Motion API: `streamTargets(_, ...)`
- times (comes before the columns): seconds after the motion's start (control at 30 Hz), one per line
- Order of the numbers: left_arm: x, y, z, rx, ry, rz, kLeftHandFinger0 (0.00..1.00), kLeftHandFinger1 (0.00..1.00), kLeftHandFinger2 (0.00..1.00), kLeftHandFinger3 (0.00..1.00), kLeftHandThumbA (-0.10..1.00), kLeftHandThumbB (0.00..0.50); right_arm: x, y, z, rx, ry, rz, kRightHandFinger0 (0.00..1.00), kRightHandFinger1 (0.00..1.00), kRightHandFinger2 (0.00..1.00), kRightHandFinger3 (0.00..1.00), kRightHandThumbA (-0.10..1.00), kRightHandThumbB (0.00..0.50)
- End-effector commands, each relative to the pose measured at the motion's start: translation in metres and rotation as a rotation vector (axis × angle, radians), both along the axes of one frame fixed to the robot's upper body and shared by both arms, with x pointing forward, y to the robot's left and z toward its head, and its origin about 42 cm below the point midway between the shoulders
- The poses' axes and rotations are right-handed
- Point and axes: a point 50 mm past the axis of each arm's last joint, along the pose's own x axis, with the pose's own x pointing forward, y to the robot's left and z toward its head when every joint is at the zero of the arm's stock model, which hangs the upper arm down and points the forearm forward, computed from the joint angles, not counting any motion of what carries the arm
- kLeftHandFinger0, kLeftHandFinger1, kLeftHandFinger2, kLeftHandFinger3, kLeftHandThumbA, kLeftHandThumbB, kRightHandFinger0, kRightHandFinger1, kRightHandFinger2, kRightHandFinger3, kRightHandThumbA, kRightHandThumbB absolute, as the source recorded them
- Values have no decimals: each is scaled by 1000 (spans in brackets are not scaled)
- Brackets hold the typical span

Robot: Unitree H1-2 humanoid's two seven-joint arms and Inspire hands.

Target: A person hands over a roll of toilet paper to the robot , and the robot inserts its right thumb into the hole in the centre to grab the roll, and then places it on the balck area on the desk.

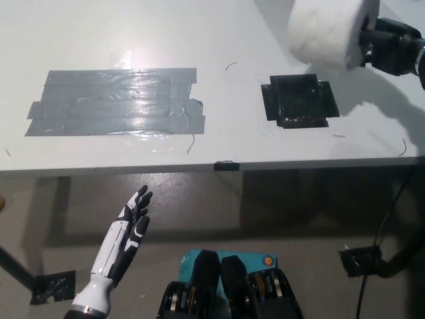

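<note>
A white toilet paper roll (327,30) hangs in the air at the top right, above and slightly right of the black square patch (299,100) on the white desk (219,40). My black right hand (392,45) holds the roll from its right end, with part of the hand inside the centre hole. The roll lies on its side, clear of the desk. Low at the left, below the desk edge, my white left hand (126,232) rests open with its fingers spread and nothing in it.
A large patch of grey tape (116,101) covers the desk's left half. A small black tab (226,165) sits on the desk's front edge. A black cable and a bracket (362,260) lie on the floor at the lower right.
</note>
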Motion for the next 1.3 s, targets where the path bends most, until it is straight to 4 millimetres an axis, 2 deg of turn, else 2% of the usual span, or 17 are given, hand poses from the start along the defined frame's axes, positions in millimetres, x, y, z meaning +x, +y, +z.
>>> streamTargets(0.0, 0, 5, 7, 2, -45, 3, 1000, 1000, 1000, 1000, 950, 163, 4, -8, 49, -130, -128, 61, 112, 681, 1000, 1000, -100, 109)
streamTargets(0.3, 0, 4, 9, 8, -44, -1, 1000, 1000, 1000, 1000, 936, 155, 3, -13, 33, -498, -135, 104, 10, 319, 689, 922, -100, 188)
streamTargets(0.43, 0, 4, 9, 6, -43, 1, 1000, 1000, 1000, 1000, 935, 167, 5, -7, 31, -623, -150, 145, 0, 129, 410, 448, -100, 209)
streamTargets(0.47, 0, 4, 9, 2, -41, 1, 1000, 1000, 1000, 1000, 935, 167, 5, -7, 31, -644, -156, 149, 0, 129, 410, 448, -100, 209)
streamTargets(0.5, 0, 4, 9, 1, -40, 2, 1000, 1000, 1000, 1000, 933, 169, 5, -6, 32, -648, -157, 156, 0, 95, 376, 618, -100, 208)
streamTargets(0.57, 0, 4, 10, 3, -43, 3, 1000, 1000, 1000, 1000, 928, 169, 5, -1, 33, -679, -160, 185, 0, 93, 343, 494, -100, 205)
streamTargets(0.6, 0, 4, 10, 7, -46, 3, 1000, 1000, 1000, 1000, 927, 167, 6, 1, 34, -690, -158, 190, 0, 88, 344, 641, -100, 208)
streamTargets(0.67, 1, 4, 10, 11, -51, 3, 1000, 1000, 1000, 1000, 922, 163, 6, 5, 36, -715, -146, 194, 0, 135, 405, 841, -100, 215)
streamTargets(0.7, 1, 4, 10, 13, -51, 2, 1000, 1000, 1000, 1000, 924, 169, 6, 5, 34, -705, -140, 202, 1, 198, 463, 525, -100, 188)
streamTargets(0.77, 1, 4, 10, 14, -47, -2, 1000, 1000, 1000, 1000, 924, 172, 6, 6, 31, -705, -129, 218, 0, 283, 543, 407, -100, 185)
streamTargets(0.87, 1, 4, 11, 13, -47, -2, 1000, 1000, 1000, 1000, 923, 173, 6, 8, 31, -720, -126, 228, 121, 479, 671, 684, -100, 214)
streamTargets(0.9, 1, 4, 11, 14, -49, -3, 1000, 1000, 1000, 1000, 921, 166, 6, 8, 32, -703, -117, 225, 248, 546, 702, 778, 11, 235)
streamTargets(0.93, 1, 4, 10, 15, -53, -3, 1000, 1000, 1000, 1000, 921, 160, 6, 10, 34, -656, -96, 227, 537, 813, 925, 968, 113, 260)
streamTargets(1.0, 1, 5, 11, 16, -56, -1, 1000, 1000, 1000, 1000, 921, 160, 6, 12, 37, -609, -80, 234, 627, 840, 931, 975, 149, 276)
streamTargets(1.03, 2, 4, 10, 12, -56, -2, 1000, 1000, 1000, 1000, 918, 159, 5, 16, 37, -562, -56, 271, 1000, 1000, 1000, 1000, 356, 347)
streamTargets(1.1, 3, 3, 10, 16, -53, -2, 1000, 1000, 1000, 1000, 915, 157, 5, 21, 38, -607, -91, 312, 1000, 1000, 1000, 1000, 484, 321)
streamTargets(1.27, 1, 3, 10, 10, -55, -4, 1000, 1000, 1000, 1000, 914, 166, 8, 29, 40, -705, -132, 264, 1000, 1000, 1000, 1000, 581, 408)
